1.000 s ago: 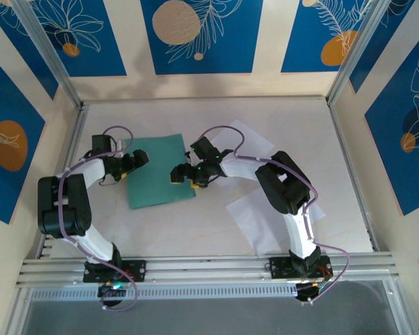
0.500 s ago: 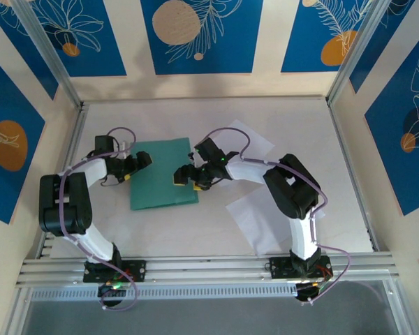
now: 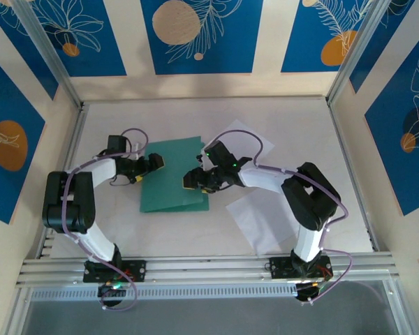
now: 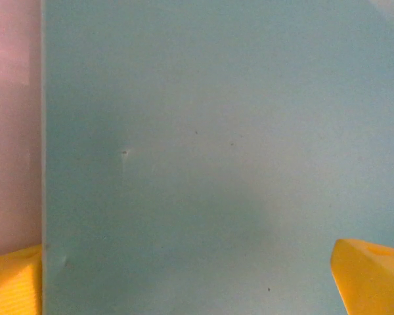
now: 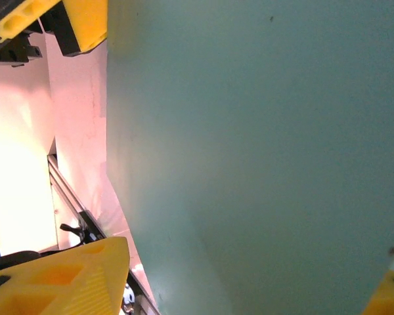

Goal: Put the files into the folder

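Lying closed left of tabletop [image 3: 279,118] centre, the flat teal-green card folder [image 3: 170,187] is flanked: left tool [image 3: 156,165] at its left edge, spread wide; right tool [image 3: 189,182] at its right edge, part-spread, nothing seen held. Thin white paper sheets [image 3: 262,220] are found rightward, under the right arm.

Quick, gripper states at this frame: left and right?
Left gripper: open, over the folder, holding nothing.
Right gripper: open, fingers apart at the folder, nothing clamped.

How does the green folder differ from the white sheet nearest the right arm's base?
The folder is teal-green, the sheet white. The folder lies left of centre between the left gripper and right gripper; the sheet lies right, partly under the right arm. Both are thin rectangles on the table.
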